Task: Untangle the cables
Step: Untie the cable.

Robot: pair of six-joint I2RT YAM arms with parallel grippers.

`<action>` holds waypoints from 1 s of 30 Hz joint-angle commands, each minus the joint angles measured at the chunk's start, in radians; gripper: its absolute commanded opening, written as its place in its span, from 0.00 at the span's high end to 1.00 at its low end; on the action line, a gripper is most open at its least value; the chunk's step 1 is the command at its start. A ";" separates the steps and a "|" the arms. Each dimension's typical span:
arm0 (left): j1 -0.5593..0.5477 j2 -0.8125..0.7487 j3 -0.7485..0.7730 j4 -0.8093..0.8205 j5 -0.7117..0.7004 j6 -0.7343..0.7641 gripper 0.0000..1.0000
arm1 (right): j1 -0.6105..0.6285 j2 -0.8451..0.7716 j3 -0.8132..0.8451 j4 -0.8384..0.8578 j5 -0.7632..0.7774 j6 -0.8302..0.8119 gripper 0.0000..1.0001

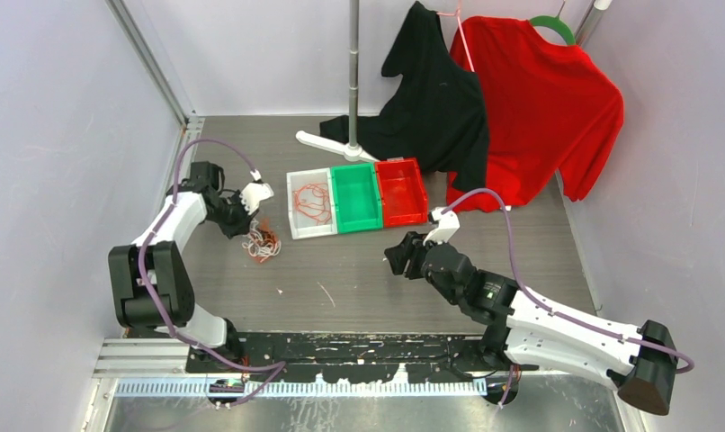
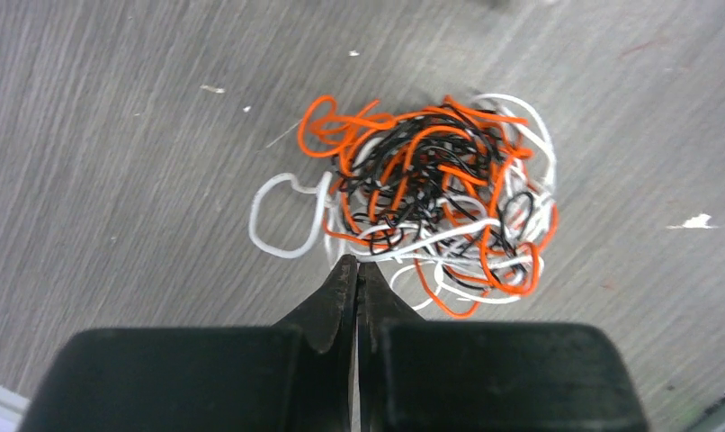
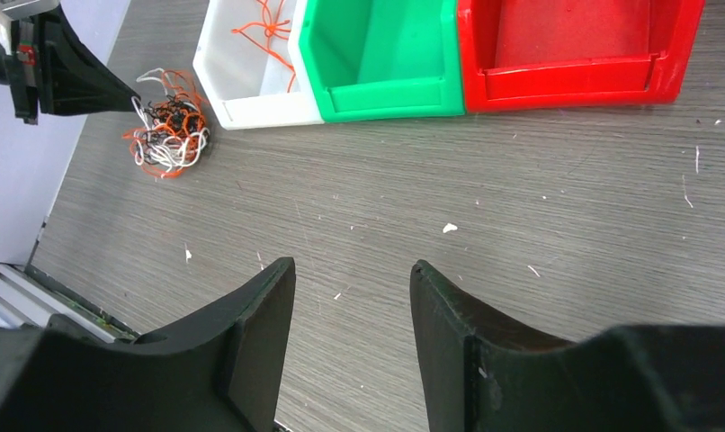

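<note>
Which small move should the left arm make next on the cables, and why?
Probably open the left gripper and lower it over the white loop that sticks out of the tangle of cables. The gripper is shut at the tangle's near edge with no strand visibly pinched, and that loop lies free on the table, apart from the dense knot.

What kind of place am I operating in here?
Probably a lab robot test cell: plain panel walls close in the table, white, green and red bins sit in a row, and a black shirt and red shirt hang at the back like props.
</note>
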 commanded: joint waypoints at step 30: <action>-0.019 0.000 0.261 -0.349 -0.005 -0.088 0.28 | -0.001 0.193 0.138 0.225 -0.100 -0.050 0.34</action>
